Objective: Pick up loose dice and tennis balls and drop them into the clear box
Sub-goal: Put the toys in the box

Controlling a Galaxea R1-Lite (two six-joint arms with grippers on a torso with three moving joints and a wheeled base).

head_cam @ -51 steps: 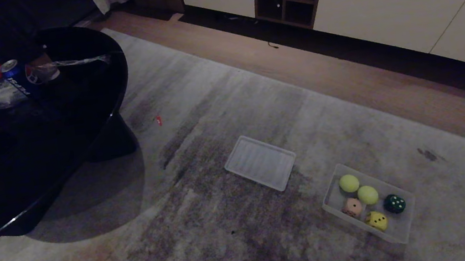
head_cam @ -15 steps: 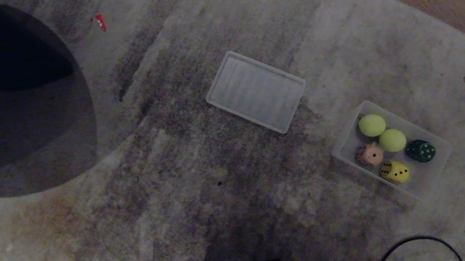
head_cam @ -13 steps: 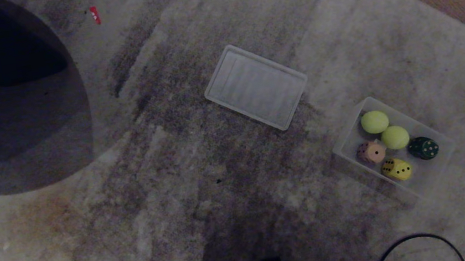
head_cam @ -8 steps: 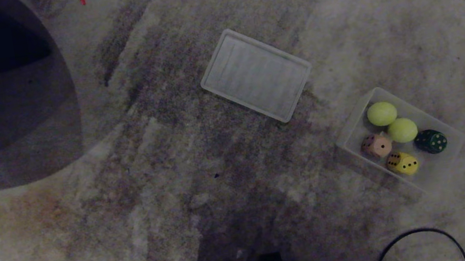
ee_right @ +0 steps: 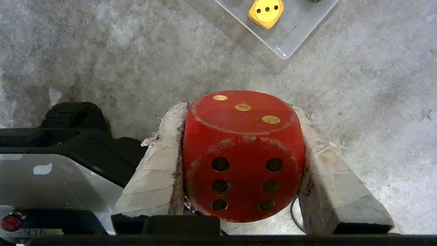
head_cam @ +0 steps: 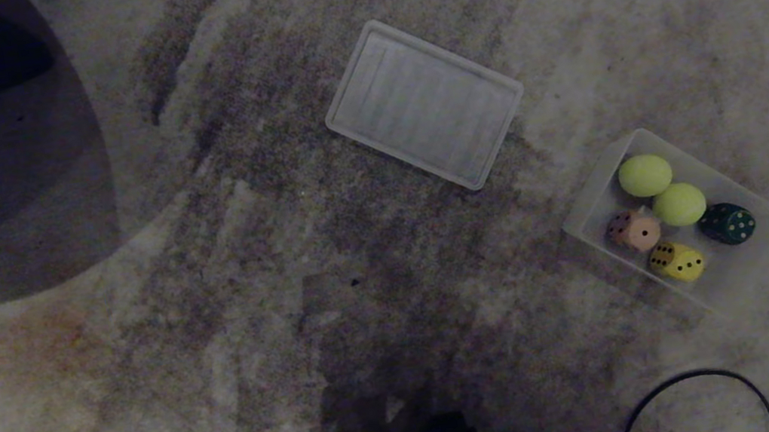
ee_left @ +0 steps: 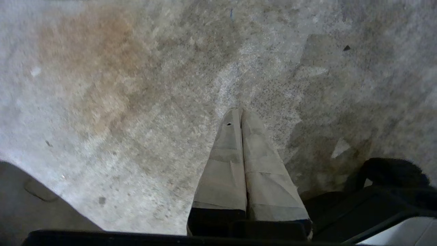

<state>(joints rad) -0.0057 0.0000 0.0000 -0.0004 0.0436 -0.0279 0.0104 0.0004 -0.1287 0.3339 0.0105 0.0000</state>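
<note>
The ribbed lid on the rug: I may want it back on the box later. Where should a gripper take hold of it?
A judgement: take the ribbed lid by its raised rim at one long edge, coming from above with one finger inside the lip and one outside. It lies flat on the rug, apart from the box, and looks too broad to span.

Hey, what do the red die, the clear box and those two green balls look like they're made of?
Red die: probably painted wood, matte, with paint worn pale along the edges and drilled pips. Clear box: thin transparent plastic, since the rug shows through its walls. Balls: fuzzy yellow-green felt, likely over rubber, though the core is hidden.
</note>
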